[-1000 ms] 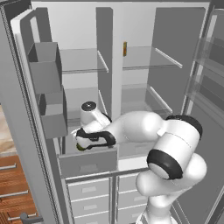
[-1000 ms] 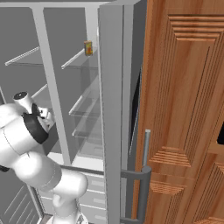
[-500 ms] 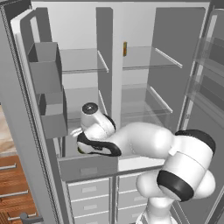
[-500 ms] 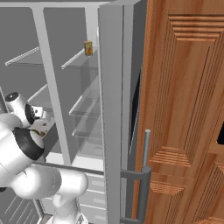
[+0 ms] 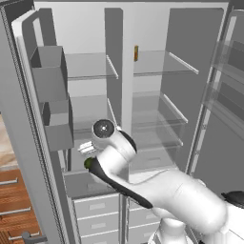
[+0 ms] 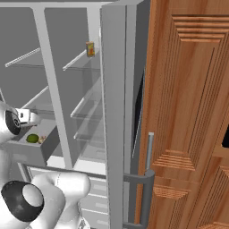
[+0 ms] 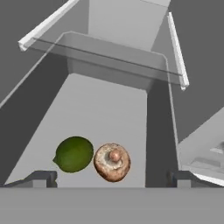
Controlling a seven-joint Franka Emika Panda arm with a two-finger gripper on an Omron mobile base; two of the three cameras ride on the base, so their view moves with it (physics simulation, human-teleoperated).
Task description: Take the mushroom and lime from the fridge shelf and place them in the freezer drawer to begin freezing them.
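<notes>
The lime (image 7: pixel 74 153) and the mushroom (image 7: pixel 112 162) lie side by side, touching, on the grey floor of the freezer drawer (image 7: pixel 105 105). My gripper (image 7: pixel 112 179) hangs open just above and behind them, with its fingertips (image 7: pixel 43 178) far apart and nothing between them. The see-through fridge shelf (image 7: pixel 113 54) spans the compartment above the drawer. From the left base view the lime (image 5: pixel 88 163) shows in the pulled-out freezer drawer (image 5: pixel 86 185), under my gripper (image 5: pixel 87 148). The right base view shows the lime (image 6: pixel 32 138) and mushroom (image 6: pixel 42 140) inside the freezer drawer (image 6: pixel 31 155).
A narrow yellow-brown item (image 5: pixel 136 53) stands on an upper shelf. Grey door bins (image 5: pixel 50 71) hang on the open left door. Pale stacked drawers (image 5: pixel 95 208) sit below. The open right door (image 6: pixel 117 112) and a wooden cabinet (image 6: pixel 192 112) close off the right side.
My hand has risen out of the freezer drawer and the arm has folded back. The lime now lies free on the drawer floor beside the mushroom.
</notes>
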